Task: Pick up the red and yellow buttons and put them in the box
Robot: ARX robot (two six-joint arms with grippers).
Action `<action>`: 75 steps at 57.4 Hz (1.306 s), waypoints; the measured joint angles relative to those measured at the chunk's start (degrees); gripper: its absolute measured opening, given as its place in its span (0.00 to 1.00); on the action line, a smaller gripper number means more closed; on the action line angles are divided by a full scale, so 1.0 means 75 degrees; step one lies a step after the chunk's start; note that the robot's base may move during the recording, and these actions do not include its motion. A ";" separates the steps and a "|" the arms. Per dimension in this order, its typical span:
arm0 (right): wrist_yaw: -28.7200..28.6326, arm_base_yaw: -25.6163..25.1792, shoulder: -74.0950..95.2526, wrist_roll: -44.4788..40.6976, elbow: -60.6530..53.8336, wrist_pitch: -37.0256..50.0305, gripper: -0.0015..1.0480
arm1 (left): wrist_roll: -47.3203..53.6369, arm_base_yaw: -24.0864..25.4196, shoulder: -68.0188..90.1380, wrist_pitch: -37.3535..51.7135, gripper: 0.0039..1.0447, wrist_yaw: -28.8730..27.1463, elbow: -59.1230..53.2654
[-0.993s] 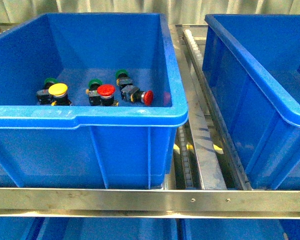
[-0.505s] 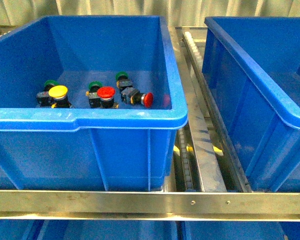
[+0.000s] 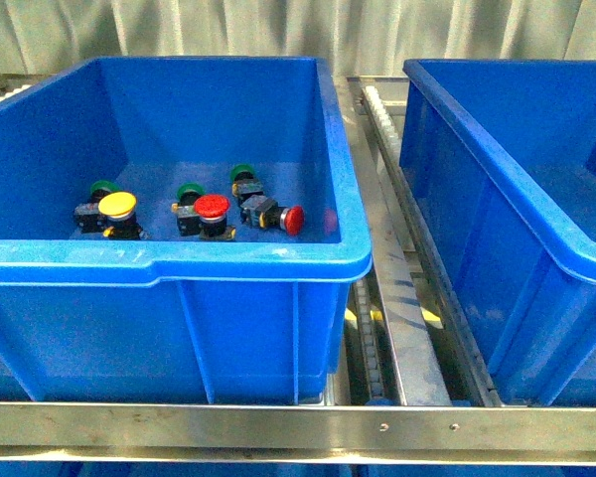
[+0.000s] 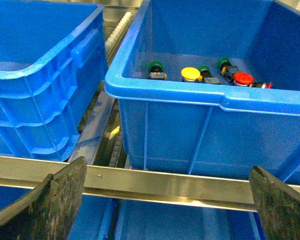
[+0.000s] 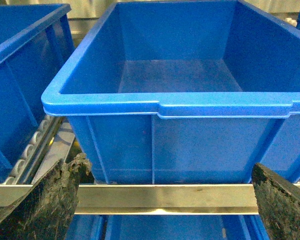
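my left gripper point(image 4: 167, 167): spread wide, empty
my right gripper point(image 5: 168, 165): spread wide too
red and yellow buttons point(image 3: 212, 206): in left bin point(image 3: 258, 260)

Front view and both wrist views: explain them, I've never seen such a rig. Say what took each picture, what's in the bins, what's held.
This is a robot with two arms. The front view comes from a camera on its body; neither arm shows there. The other two come from cameras on its wrists. The left gripper and right gripper are both open, holding nothing. The left bin, on a metal rack, holds a yellow button, two red buttons and three green-capped switches. The right bin shows nothing inside.
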 joint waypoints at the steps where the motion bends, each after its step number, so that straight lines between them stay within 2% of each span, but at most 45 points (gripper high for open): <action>1: 0.0000 0.0000 0.0000 0.0000 0.0000 0.0000 0.94 | 0.0000 0.0000 0.0000 0.0000 0.93 0.0000 0.0000; 68: -0.0003 0.0000 0.0000 -0.0003 0.0000 0.0000 0.94 | 0.0000 0.0000 0.0000 -0.0006 0.93 -0.0003 0.0000; 71: -0.0003 0.0000 0.0000 -0.0003 0.0000 0.0000 0.94 | -0.0912 -0.0210 0.0385 -0.0799 0.93 -0.0560 0.0248; 75: 0.0003 0.0000 0.0000 0.0000 0.0000 0.0000 0.94 | -0.2052 -0.0481 0.1279 -0.1037 0.93 -0.0973 0.0644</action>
